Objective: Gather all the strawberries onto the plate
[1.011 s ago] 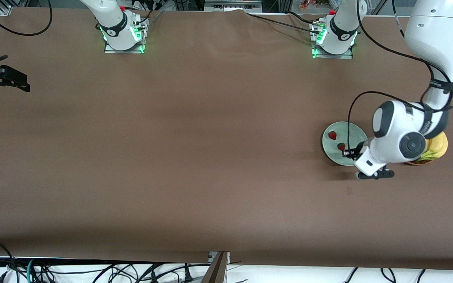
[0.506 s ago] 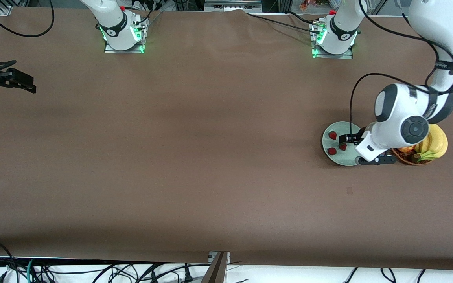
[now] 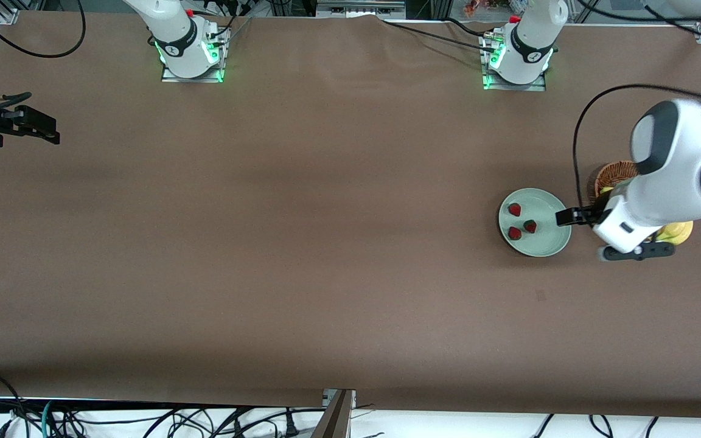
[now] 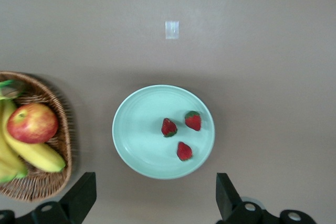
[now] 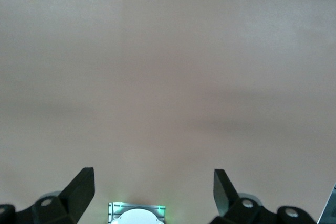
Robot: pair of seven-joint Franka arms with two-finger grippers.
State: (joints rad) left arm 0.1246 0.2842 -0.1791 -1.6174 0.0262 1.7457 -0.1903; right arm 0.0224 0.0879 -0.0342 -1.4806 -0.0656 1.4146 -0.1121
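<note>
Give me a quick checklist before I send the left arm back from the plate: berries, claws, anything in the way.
1. All three strawberries lie in the mint-green plate: ok.
2. No strawberry visible on the brown table outside the plate: ok.
3. Left claw open, holding nothing: ok.
4. Left claw hangs up in the air over the plate's edge, touching no berry: ok.
5. Wicker basket with apple and bananas sits beside the plate, under the left arm: cannot tell the clearance.
6. Right claw open, waiting over bare table at its own end: ok.
</note>
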